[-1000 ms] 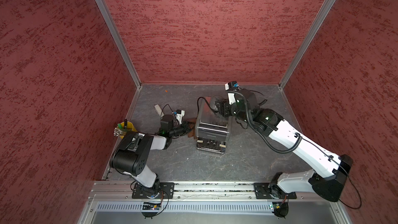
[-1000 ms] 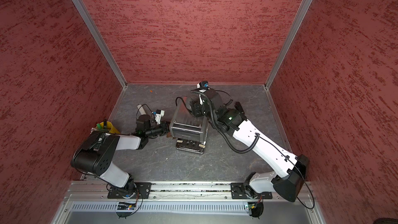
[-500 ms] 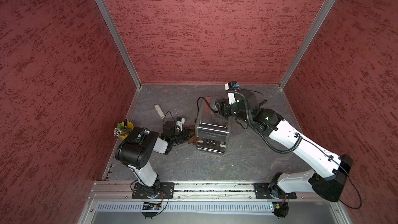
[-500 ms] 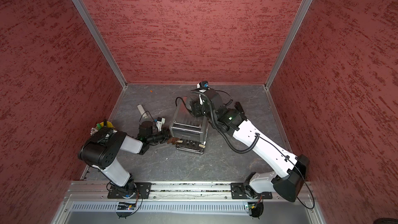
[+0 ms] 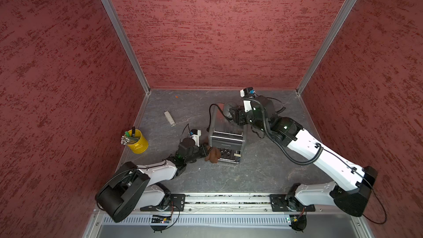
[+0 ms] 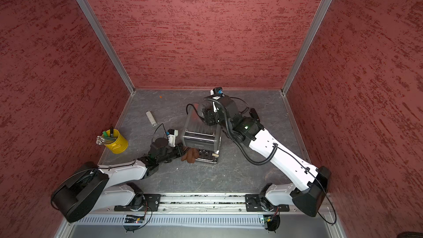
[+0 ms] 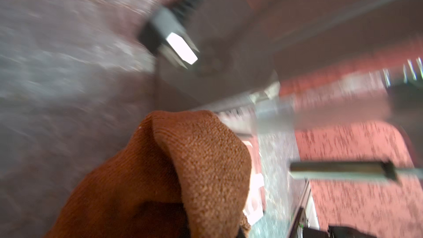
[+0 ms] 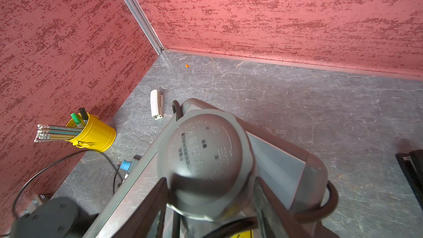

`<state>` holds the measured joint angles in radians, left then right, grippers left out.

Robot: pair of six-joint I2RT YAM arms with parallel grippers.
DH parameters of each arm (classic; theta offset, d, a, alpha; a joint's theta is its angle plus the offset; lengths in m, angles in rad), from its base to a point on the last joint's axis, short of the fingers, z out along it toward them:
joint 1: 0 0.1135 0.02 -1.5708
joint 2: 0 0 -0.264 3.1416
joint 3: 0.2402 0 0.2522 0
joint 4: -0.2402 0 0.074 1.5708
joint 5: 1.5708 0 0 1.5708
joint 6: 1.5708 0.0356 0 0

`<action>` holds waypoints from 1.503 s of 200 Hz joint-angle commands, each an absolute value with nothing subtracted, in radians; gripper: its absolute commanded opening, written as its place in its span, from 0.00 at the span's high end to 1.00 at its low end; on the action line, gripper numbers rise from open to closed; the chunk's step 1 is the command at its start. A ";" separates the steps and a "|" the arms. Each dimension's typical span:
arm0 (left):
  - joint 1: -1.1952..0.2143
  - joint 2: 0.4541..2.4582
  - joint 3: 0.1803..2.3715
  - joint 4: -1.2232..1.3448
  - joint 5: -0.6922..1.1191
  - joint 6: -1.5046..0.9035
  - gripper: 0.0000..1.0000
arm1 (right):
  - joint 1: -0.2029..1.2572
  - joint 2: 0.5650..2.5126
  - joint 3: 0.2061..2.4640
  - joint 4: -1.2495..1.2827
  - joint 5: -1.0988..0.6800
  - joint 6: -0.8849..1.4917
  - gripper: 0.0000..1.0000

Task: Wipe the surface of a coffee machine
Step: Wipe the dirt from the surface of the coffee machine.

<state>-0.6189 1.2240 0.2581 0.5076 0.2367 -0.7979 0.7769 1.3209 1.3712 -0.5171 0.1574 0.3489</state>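
Grey-silver sheet metal: the coffee machine (image 5: 225,137) stood upright at mid-frame in both top views, on the grey stone-look table (image 5: 240,179), its dark front panel facing the lower edge. I judged it stiff, fairly heavy, smooth-sided and likely to skid under a sideways push. The best hold looked like the rounded dome (image 8: 206,163) on top, not the slick flanks or the black cord (image 5: 210,112).

Right gripper (image 8: 210,179) stood half wide, its fingers (image 8: 160,193) seated against either side of that dome. By the look of it, a bracing grip.

Left gripper (image 5: 203,151) was pinched tight on a brown cloth (image 5: 212,154), which touched the machine's lower front corner, left of the panel in frame. The left wrist view was smeared.

Outward: a yellow cup (image 5: 137,144) of pencils sat at left by the wall. A small white object (image 5: 169,118) lay above it. Both were well apart from the machine.
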 commanded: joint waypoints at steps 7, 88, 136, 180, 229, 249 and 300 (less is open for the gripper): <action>-0.644 1.150 0.222 0.436 0.154 -0.797 1.00 | 0.774 1.312 1.347 -0.543 0.137 0.357 0.41; -0.846 1.339 0.234 0.700 0.012 -0.881 1.00 | 0.775 1.318 1.346 -0.531 0.124 0.364 0.41; -0.943 1.600 0.314 0.912 -0.005 -0.946 1.00 | 0.775 1.314 1.342 -0.542 0.127 0.363 0.41; -0.984 1.730 0.365 1.006 0.003 -0.996 1.00 | 0.775 1.306 1.332 -0.544 0.124 0.366 0.42; -1.017 1.841 0.406 1.092 0.028 -1.046 1.00 | 0.774 1.310 1.331 -0.544 0.128 0.364 0.42; -1.006 1.843 0.364 1.139 0.004 -1.064 1.00 | 0.775 1.308 1.331 -0.549 0.129 0.362 0.42; -0.985 1.701 0.283 1.005 -0.048 -1.024 1.00 | 0.774 1.310 1.336 -0.554 0.129 0.362 0.42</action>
